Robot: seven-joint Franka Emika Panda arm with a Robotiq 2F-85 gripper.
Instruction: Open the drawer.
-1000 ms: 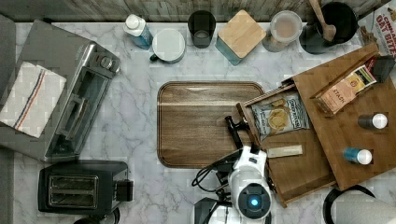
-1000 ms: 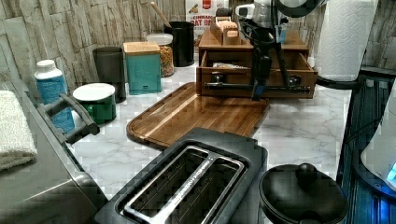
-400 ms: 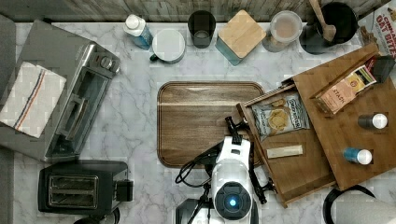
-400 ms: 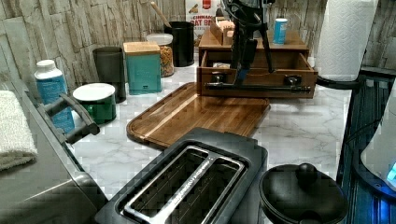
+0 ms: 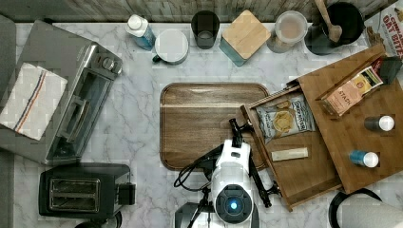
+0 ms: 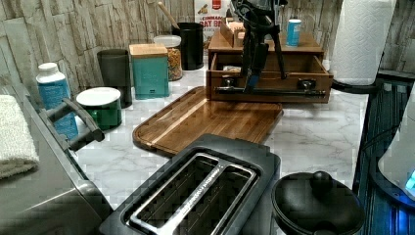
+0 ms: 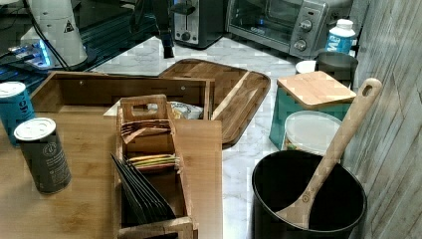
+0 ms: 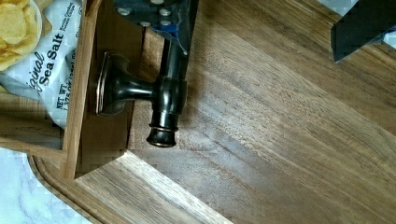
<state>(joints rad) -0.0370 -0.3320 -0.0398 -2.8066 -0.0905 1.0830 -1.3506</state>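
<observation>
Status: drawer (image 5: 304,175) is pulled well out of the cabinet (image 5: 351,137) at the top view's right. Its front overhangs the tray (image 5: 199,118), and the chip bag (image 5: 285,118) inside is exposed.

Change over the last second: my arm has shifted toward the top view's left, from the middle of the handle (image 5: 259,183) to its end nearest the chip bag. The drawer front has not moved in that time.

Pincer (image 8: 261,46): spread, gripping nothing. In the wrist view one finger (image 8: 175,28) sits over the bar, and the other stands well apart above the tray.

Assessment: the pull looks complete. What remains is to lift clear without knocking the handle.
</observation>
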